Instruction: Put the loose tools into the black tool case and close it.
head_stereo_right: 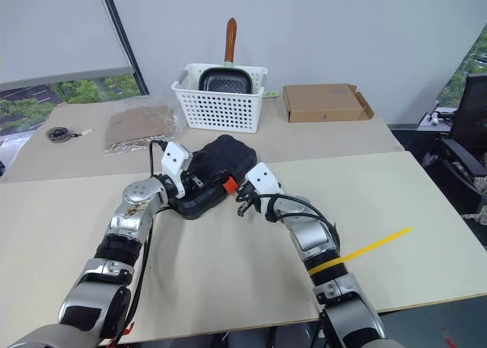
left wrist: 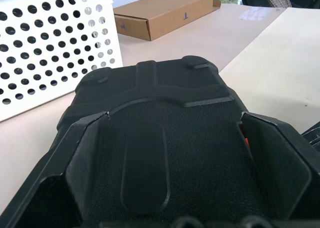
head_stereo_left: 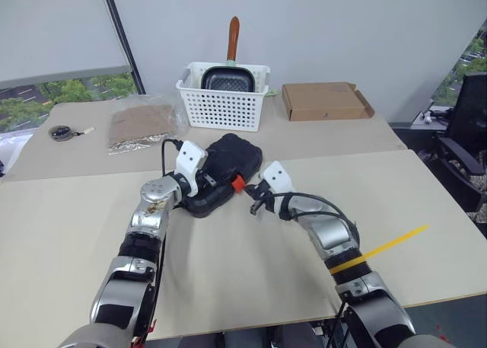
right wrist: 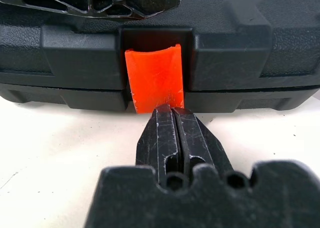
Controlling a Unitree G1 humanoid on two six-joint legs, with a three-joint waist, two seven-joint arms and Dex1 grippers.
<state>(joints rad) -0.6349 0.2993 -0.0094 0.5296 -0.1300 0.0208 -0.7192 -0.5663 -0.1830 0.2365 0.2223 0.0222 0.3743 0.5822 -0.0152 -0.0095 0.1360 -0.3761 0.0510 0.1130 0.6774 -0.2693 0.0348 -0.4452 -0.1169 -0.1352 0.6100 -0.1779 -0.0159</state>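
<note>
Worktop: beige worktop below a grey wall, with a second one butted against its far edge.
Black tool case: the black tool case lay shut near the middle of the front worktop's far edge; its contents were hidden.
Orange latch: the orange latch sat in the case's front wall, toward the right arm.
Left gripper: the left gripper had its fingers spread wide over the lid, one at each side; actual contact was hard to judge.
Right gripper: the right gripper had its fingers pressed together with nothing between them, tips at the latch's lower edge.
White basket: the white slotted basket on the rear worktop held a dark pan with a brown handle sticking up.
Cardboard box: the flat cardboard box lay right of the basket; its small print was unreadable.
Clear bag: the clear bag lay left of the basket, with brown contents unclear.
</note>
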